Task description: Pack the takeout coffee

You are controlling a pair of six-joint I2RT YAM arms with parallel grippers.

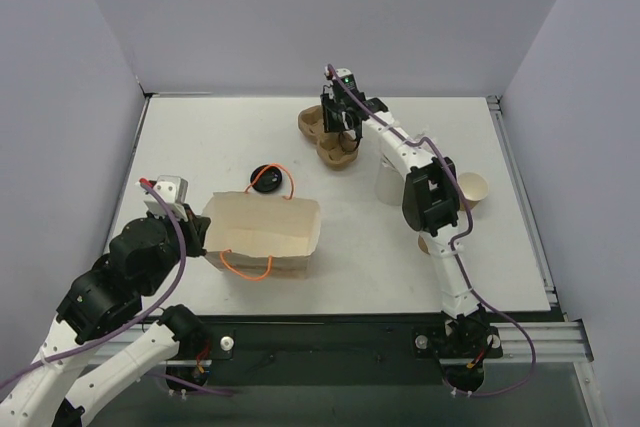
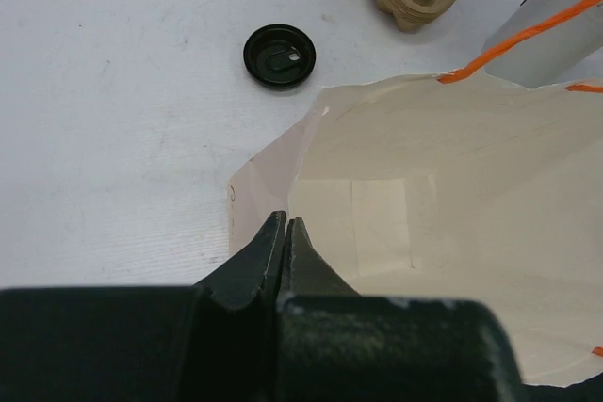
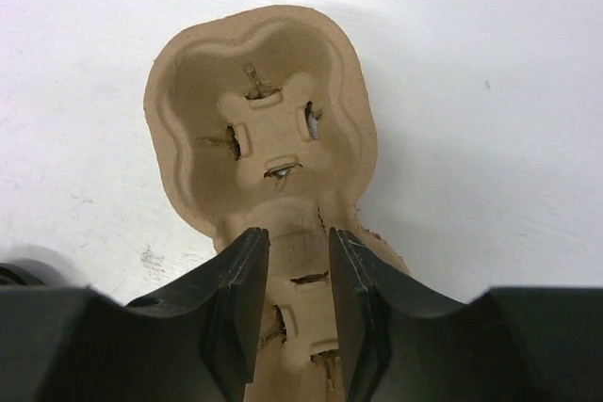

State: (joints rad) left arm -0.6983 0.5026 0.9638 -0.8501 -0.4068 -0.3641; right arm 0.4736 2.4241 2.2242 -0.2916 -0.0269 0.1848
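Note:
The takeout coffee [image 1: 472, 190], a short kraft cup with a white inside, stands at the right of the table, clear of both grippers. My right gripper [image 1: 340, 132] [image 3: 297, 237] is down on the brown cup carrier [image 1: 312, 125] [image 3: 188, 72] at the back. Its jaws stand a little apart and straddle the carrier's narrow middle. My left gripper [image 1: 203, 235] [image 2: 285, 223] is shut on the left rim of the paper bag [image 1: 265, 222] [image 2: 452, 195]. The bag lies open with orange handles.
A black lid [image 1: 268, 180] [image 2: 279, 54] lies behind the bag. A taller white cup [image 1: 388, 185] [image 2: 551, 40] stands beside the right arm, partly hidden by it. A small tan thing [image 1: 425, 244] peeks from behind the right forearm. Grey walls close off three sides.

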